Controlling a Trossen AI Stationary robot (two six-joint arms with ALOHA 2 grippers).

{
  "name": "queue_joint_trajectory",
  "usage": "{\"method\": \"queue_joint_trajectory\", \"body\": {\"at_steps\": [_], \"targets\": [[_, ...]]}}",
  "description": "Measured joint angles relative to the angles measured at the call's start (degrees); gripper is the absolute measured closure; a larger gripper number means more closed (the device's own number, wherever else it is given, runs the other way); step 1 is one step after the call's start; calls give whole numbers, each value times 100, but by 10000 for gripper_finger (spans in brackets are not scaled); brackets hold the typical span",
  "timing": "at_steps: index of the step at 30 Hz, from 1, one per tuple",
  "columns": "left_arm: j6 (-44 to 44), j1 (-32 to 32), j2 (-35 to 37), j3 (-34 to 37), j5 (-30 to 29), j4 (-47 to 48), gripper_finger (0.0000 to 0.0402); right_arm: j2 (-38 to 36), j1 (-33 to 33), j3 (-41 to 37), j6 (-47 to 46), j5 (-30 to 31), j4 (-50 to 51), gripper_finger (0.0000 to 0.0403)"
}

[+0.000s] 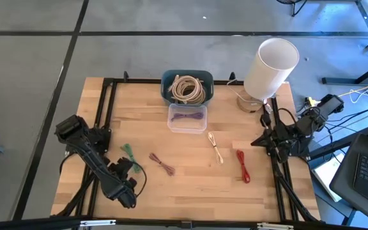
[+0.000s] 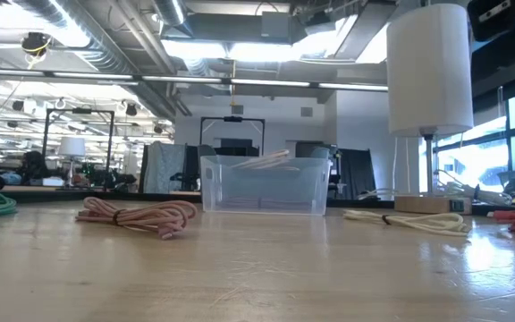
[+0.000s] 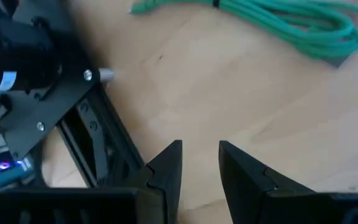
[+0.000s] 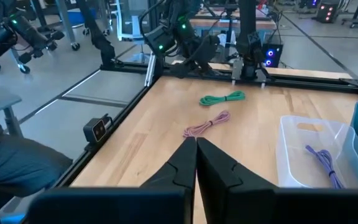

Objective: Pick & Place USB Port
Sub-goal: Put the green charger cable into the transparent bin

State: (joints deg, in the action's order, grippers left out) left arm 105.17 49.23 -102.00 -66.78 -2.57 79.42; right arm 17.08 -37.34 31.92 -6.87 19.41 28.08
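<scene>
Several coiled USB cables lie flat on the wooden table: a green one (image 1: 130, 153), a pink one (image 1: 163, 164), a beige one (image 1: 216, 148) and a red one (image 1: 243, 166). A clear container (image 1: 187, 119) holds a purple cable (image 4: 325, 163). My left gripper (image 3: 201, 167) is slightly open and empty, low over the bare wood at the table's left, just near of the green cable (image 3: 291, 25). My right gripper (image 4: 196, 155) is shut and empty at the table's right edge (image 1: 258, 142), pointing toward the table's left side.
A blue bin (image 1: 187, 87) with beige cables stands at the far edge behind the clear container. A white lamp (image 1: 270, 67) stands at the far right corner. Black frame rails (image 1: 104, 108) run along the table's left and right sides. Bare wood lies along the near middle.
</scene>
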Motion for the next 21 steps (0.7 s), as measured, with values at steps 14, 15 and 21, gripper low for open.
{"method": "queue_joint_trajectory", "body": {"at_steps": [14,15,21], "targets": [[-4901,-98,42,0,-1299,147,304,2,0,-2,-1,1,2,386],[-5357,-98,42,2,-1221,267,304,2,0,-2,0,0,2,386],[-7928,-108,48,206,-1553,-279,304,2,0,-2,0,1,2,386]]}}
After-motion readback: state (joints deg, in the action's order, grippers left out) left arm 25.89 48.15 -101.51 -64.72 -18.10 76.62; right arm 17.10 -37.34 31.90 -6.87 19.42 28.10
